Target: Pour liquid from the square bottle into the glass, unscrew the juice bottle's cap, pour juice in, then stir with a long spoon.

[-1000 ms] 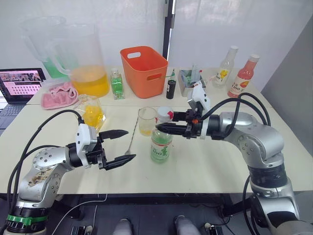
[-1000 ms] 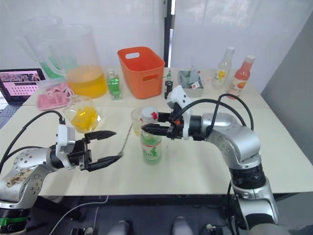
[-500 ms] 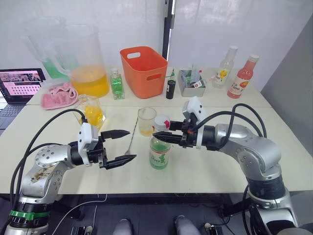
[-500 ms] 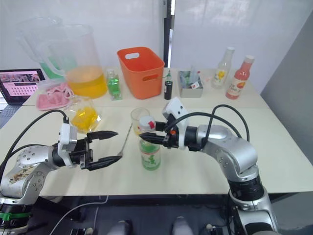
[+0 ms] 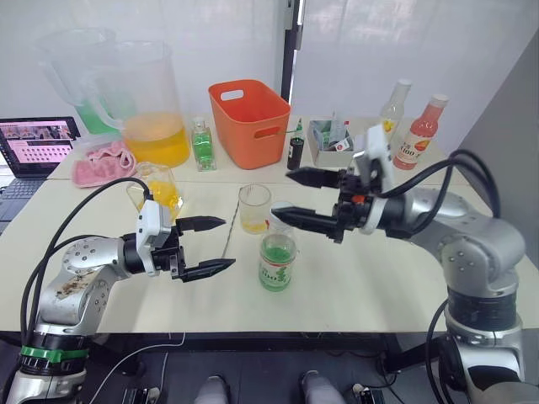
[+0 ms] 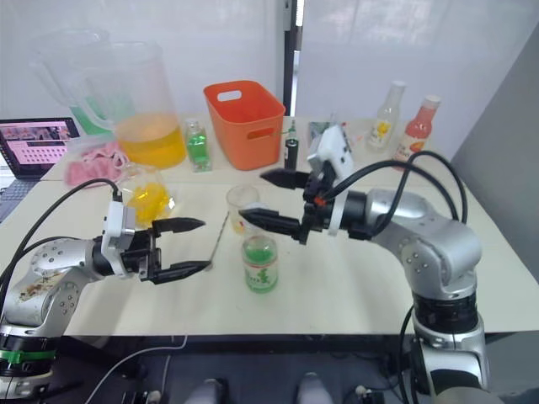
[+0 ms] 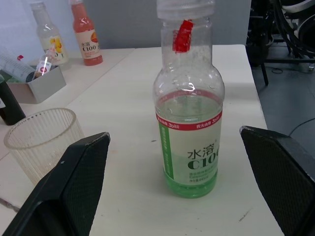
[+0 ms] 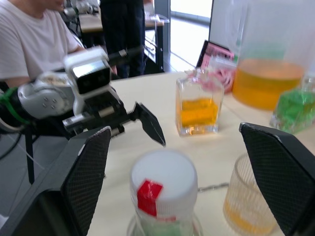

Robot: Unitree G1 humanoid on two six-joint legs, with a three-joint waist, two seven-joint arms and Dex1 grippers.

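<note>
Juice bottle [image 7: 189, 132] label reads "水溶 C100" in green on white, red band on top; green liquid fills the lower body. Cap [image 8: 163, 183] is on, white with a red tab. Same "C100" print shows on the pink-red bottle [image 5: 416, 133] at the back; the yellow-labelled clear bottle [image 5: 389, 110] beside it has text too small to read.

Right gripper [image 5: 290, 199]: fingers spread wide, one above the other, holding nothing. The juice bottle stands just below the lower fingertip, cap close under it; can't tell if they touch.

Left gripper [image 5: 216, 246]: fingers spread, empty, tips pointing at the juice bottle, a gap between them. Long spoon [image 5: 227, 239] lies flat on the table just past the tips, between gripper and glass [image 5: 253, 209].

Glass: one, a little yellow liquid in the bottom, just behind the juice bottle. Square bottle [image 5: 157, 192]: one, yellow liquid, upright, behind the left gripper's wrist.

Counts: two big clear jugs [image 5: 145, 101] (one yellow liquid, one green), one small green bottle [image 5: 200, 144], one orange bin [image 5: 248, 120], one laptop [image 5: 34, 144].

A person in a white T-shirt [image 8: 34, 44] sits behind the left arm in the right wrist view.
</note>
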